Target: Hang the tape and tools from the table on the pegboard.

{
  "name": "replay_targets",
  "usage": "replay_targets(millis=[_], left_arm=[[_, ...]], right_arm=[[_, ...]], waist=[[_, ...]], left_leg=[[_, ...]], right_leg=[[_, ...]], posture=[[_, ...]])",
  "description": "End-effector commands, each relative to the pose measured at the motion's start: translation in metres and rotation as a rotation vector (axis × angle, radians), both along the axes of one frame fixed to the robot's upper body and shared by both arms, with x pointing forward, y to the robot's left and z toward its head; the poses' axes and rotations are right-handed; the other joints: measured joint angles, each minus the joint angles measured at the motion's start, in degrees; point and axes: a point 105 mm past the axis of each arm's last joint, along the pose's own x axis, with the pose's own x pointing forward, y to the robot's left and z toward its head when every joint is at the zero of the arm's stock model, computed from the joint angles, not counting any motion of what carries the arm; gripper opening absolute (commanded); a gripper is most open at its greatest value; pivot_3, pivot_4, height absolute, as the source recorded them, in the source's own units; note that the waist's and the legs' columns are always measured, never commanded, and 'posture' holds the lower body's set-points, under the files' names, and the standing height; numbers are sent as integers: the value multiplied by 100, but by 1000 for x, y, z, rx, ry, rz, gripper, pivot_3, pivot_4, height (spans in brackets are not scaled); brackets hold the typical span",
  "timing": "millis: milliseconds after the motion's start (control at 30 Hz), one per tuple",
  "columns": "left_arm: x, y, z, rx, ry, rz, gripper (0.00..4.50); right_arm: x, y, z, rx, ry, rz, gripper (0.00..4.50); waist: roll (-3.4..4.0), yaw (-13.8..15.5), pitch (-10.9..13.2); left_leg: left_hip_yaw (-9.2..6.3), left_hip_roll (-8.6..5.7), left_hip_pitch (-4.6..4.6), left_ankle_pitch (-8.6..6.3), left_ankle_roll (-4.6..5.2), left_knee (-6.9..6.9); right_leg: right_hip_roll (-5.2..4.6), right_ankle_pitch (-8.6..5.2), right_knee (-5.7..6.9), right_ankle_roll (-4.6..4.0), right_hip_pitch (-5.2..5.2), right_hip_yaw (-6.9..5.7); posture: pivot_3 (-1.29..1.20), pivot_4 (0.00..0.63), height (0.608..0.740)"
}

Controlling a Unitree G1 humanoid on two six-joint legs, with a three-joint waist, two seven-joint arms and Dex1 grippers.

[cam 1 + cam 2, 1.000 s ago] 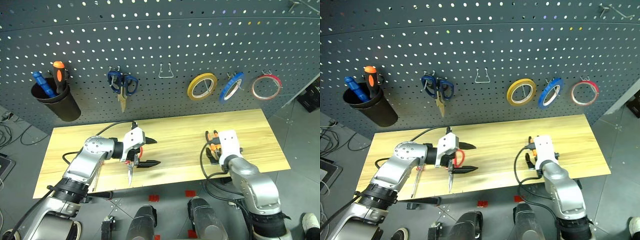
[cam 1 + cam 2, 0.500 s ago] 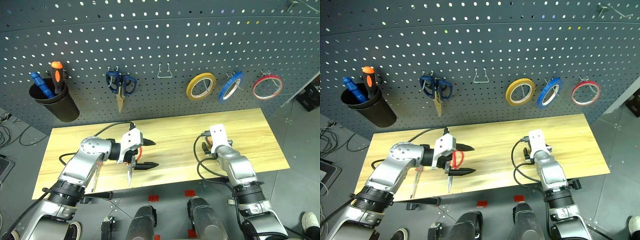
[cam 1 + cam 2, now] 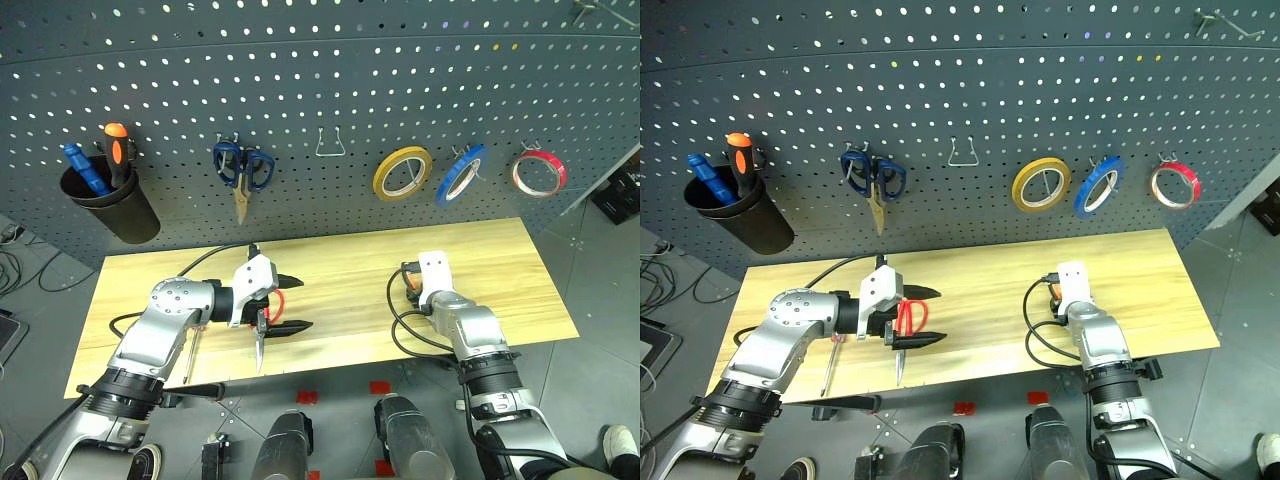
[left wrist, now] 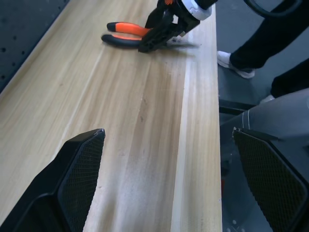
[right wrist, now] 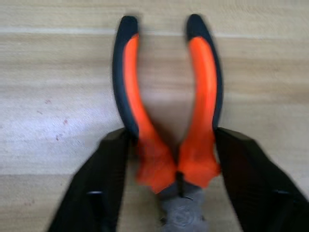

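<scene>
The orange-and-black pliers (image 5: pixel 169 111) lie on the light wood table (image 3: pixel 500 250) at the right. My right gripper (image 5: pixel 171 140) is shut on their handles close to the pivot. My left gripper (image 3: pixel 303 303) hangs open over the table's left half. The red-handled scissors (image 3: pixel 908 317) show between its fingers from above, blades toward the front edge; I cannot tell whether they touch. A slim red-handled screwdriver (image 3: pixel 830 362) lies left of them. The red tape (image 3: pixel 538 173) hangs on the grey pegboard (image 3: pixel 330 70) at the far right.
On the pegboard hang blue-handled scissors (image 3: pixel 243 170), a yellow roll (image 3: pixel 404 171) and a blue roll (image 3: pixel 462 173). A bare wire hook (image 3: pixel 331 143) sits between them. A black cup (image 3: pixel 110 205) with screwdrivers hangs at the left.
My right hand has moved forward and down onto the pliers, and its fingers have closed in on the handles. The left gripper has stayed open over the scissors.
</scene>
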Motion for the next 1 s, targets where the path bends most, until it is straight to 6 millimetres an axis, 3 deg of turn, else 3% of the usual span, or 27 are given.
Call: replay_targets(millis=[33, 167, 267, 367, 433, 600, 800, 1000], left_arm=[[-1, -1, 15, -58, -100, 5, 4500], [-1, 7, 31, -175, -192, 73, 4500], [-4, 16, 44, -266, -207, 131, 4500], [-2, 23, 60, -359, -264, 225, 4500], [0, 24, 69, -408, -303, 276, 4500], [-6, 19, 77, -451, -326, 309, 4500], [-9, 19, 87, -476, -350, 350, 4500], [-8, 18, 93, -486, -365, 379, 4500]], right_arm=[[3, 6, 14, -12, -94, 33, 2218], [-11, 36, 75, 44, -349, 139, 2217], [-41, 71, 134, 76, -606, 256, 2217], [-64, 100, 179, 101, -810, 336, 2216], [-67, 112, 207, 120, -927, 351, 2215], [-52, 132, 271, 172, -1157, 347, 2214], [-35, 165, 320, 227, -1310, 402, 2212], [-19, 182, 336, 236, -1377, 423, 2211]], waist=[[1, 4, 0], [2, 11, 1], [1, -3, 1], [1, 9, 1], [0, 16, 0], [-3, 45, -2], [-6, 52, -3], [-6, 54, -3]], left_leg=[[0, 0, -1, 0, 0, 0], [0, 3, -21, 5, -9, -1], [12, 4, -36, 5, -9, 0], [14, 7, -33, 5, -9, 0], [12, 6, -32, 5, -9, 3], [13, -2, -31, 7, -13, 11], [14, 2, -29, 10, -18, 4], [19, 1, -28, 11, -19, 3]], right_leg=[[-1, 0, 0, 0, -1, 0], [-2, 0, 2, 0, -25, 1], [-2, 0, 34, 0, -61, 16], [0, 0, 44, 0, -66, 17], [0, 0, 44, 0, -64, 16], [-6, 0, 44, 0, -62, 15], [-5, 1, 47, -1, -66, 9], [-5, 1, 52, -1, -68, 9]], posture=[[-81, 239, 740], [-76, 234, 740], [-76, 239, 740], [-81, 241, 740], [-78, 241, 740], [-48, 234, 740], [-5, 228, 740], [20, 227, 740]])
